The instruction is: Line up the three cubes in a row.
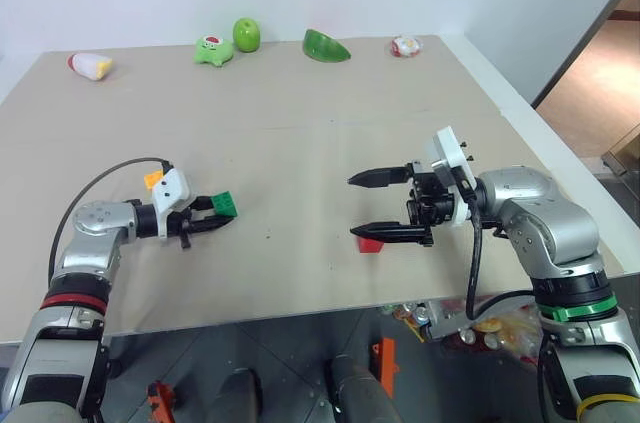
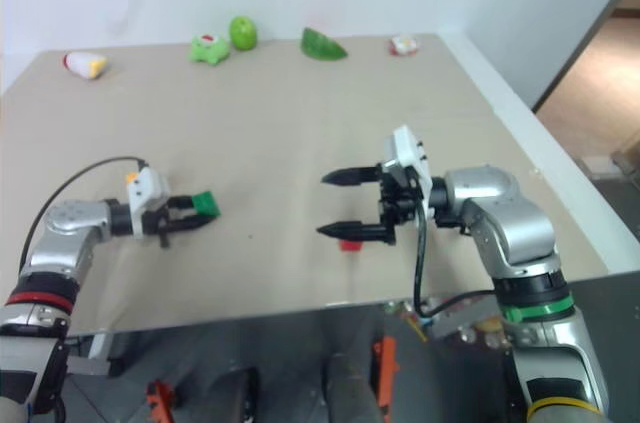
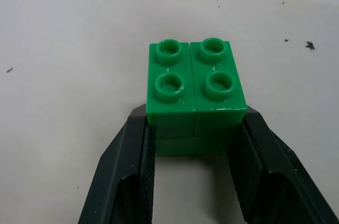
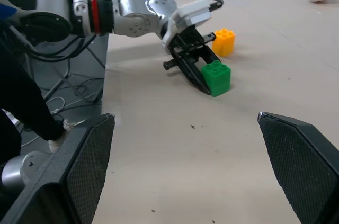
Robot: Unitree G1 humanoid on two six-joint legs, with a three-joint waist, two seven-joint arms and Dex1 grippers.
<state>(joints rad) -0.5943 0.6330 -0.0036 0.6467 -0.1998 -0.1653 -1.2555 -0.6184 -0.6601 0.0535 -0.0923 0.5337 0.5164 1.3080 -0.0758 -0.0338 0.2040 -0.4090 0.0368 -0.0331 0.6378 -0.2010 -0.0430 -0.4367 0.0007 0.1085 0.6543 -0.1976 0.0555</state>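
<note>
The green cube point(image 3: 196, 86) rests on the tan table point(image 1: 300, 133) at the left, studs up. My left gripper point(image 1: 207, 216) is shut on it, one black finger point(image 3: 124, 176) against each side. The yellow-orange cube point(image 4: 223, 41) sits on the table just behind that gripper, partly hidden by the wrist in the head views point(image 1: 153, 179). The red cube point(image 1: 370, 243) lies near the table's front edge, partly hidden under the lower finger of my right gripper point(image 1: 365, 206). That gripper is open wide, points toward the left, and has nothing between its fingers.
Toys line the table's far edge: a white and yellow toy point(image 1: 90, 65), a green frog-like toy point(image 1: 213, 49), a green apple point(image 1: 246, 34), a green wedge point(image 1: 326, 46) and a small white and red toy point(image 1: 406, 45). The table's right edge point(image 1: 520, 113) borders a doorway.
</note>
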